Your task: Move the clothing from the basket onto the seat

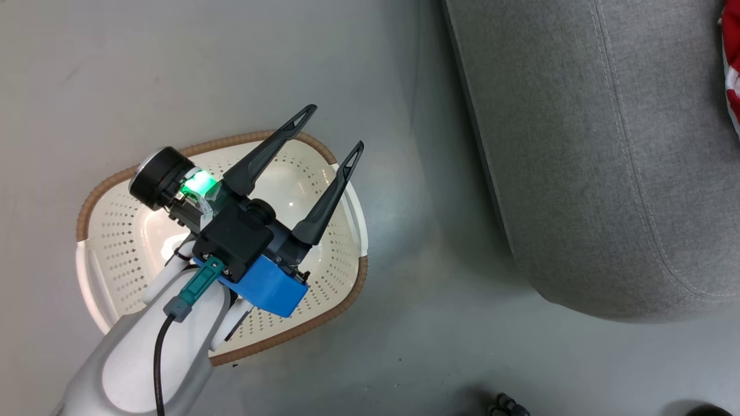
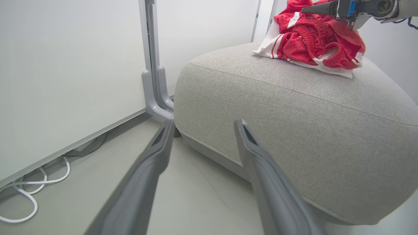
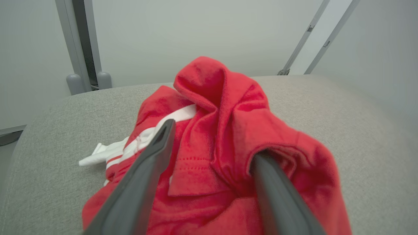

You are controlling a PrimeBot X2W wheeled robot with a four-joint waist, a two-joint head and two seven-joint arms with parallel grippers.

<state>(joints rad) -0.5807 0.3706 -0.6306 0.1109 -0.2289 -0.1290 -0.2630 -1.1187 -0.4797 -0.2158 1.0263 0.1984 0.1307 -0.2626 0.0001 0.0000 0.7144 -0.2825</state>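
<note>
The clothing (image 2: 310,42) lies in a red and white heap on top of the grey seat (image 2: 294,114). In the head view just a red and white scrap of clothing (image 1: 731,75) peeks in at the right edge, on the seat (image 1: 578,144). My right gripper (image 3: 214,138) stands open over the clothing (image 3: 222,98); red fabric bunches between the fingers and a fold covers the right fingertip. My left gripper (image 1: 336,126) hangs open above the cream basket (image 1: 104,185), nothing between its fingers. What shows of the basket's inside is bare.
The basket sits on grey floor left of the seat, a strip of floor between them. A grey post foot (image 2: 153,98) and white wall panels stand behind the seat's corner. White cable (image 2: 32,192) loops along the wall. A small dark object (image 1: 506,404) lies at the floor's near edge.
</note>
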